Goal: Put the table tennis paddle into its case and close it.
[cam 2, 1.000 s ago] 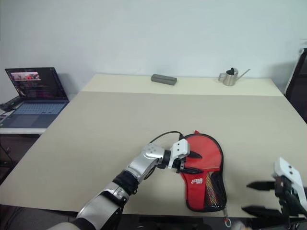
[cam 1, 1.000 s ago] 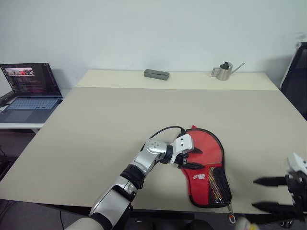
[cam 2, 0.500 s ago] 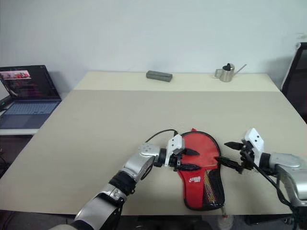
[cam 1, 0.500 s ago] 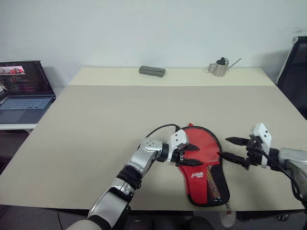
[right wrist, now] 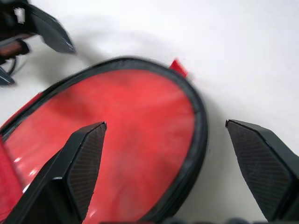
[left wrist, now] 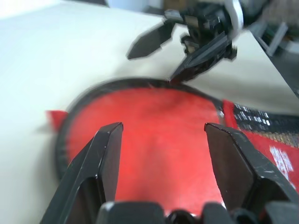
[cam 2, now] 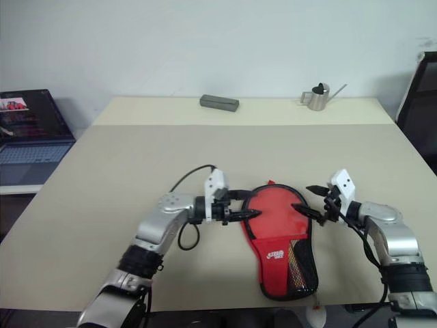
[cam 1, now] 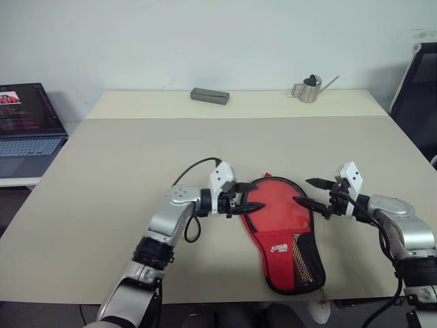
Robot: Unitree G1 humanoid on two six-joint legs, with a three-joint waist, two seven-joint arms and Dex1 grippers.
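The case (cam 1: 283,232) lies flat on the counter (cam 1: 123,178), apparently zipped closed, flanked by the empty, open left hand (cam 1: 247,204) and right hand (cam 1: 305,193).

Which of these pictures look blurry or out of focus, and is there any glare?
Left wrist view: the right gripper at the far rim of the case is smeared and soft. Right wrist view: a pale sheen streaks the case's red face, and the left gripper is blurred. Eye views: even light, faint shadows on the table.

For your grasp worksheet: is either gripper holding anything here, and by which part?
Nothing is held. The left gripper and right gripper both stand open on either side of the red, paddle-shaped fabric case, gripping no part of it.
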